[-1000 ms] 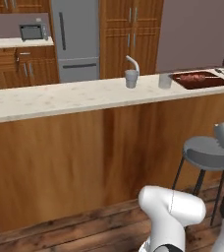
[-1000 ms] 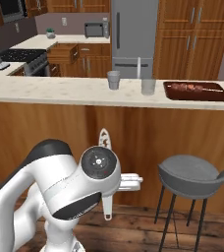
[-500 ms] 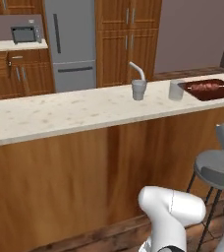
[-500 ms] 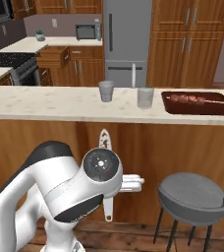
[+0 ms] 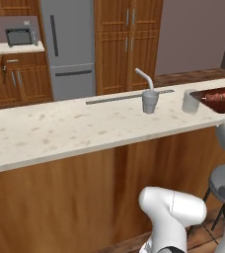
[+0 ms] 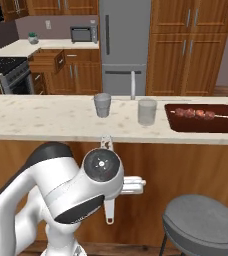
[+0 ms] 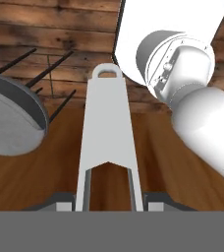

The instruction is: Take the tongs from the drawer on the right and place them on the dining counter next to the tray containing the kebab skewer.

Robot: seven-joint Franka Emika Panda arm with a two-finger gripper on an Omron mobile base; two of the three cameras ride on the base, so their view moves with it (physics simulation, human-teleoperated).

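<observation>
The fetching half of the job looks finished, judging by where things lie. In the hand view the tongs (image 7: 106, 142) run up the middle from 6 o'clock toward 12, hinged loop end farthest from the camera, and the hand (image 7: 109, 203) is pinching them across both arms near the bottom edge, one dark fingertip showing on each side. Behind them are wooden floor planks and, at 9 o'clock, the grey stool (image 7: 8, 115) seen from above, so the tongs hang low, below tabletop height and well apart from where they belong.

In the right base view, going left to right, the tongs (image 6: 108, 197) show as a pale strip hanging beside the arm's round joint, in front of the wood panelling at about 6 o'clock. Above, on the dining counter (image 6: 36, 122), stand a grey cup (image 6: 102, 104) and a paler glass (image 6: 147, 111), then the tray (image 6: 204, 125) at 3 o'clock with the kebab skewer (image 6: 198, 113) lying in it.

In the left base view the tray (image 5: 218, 105) sits at the right edge, at 3 o'clock.

What remains, as I judge it: lift the tongs above the tabletop, carry them toward the tray, and lay them on bare stone just beside it. The glass stands close to the tray's left side, so that gap may be tight.
</observation>
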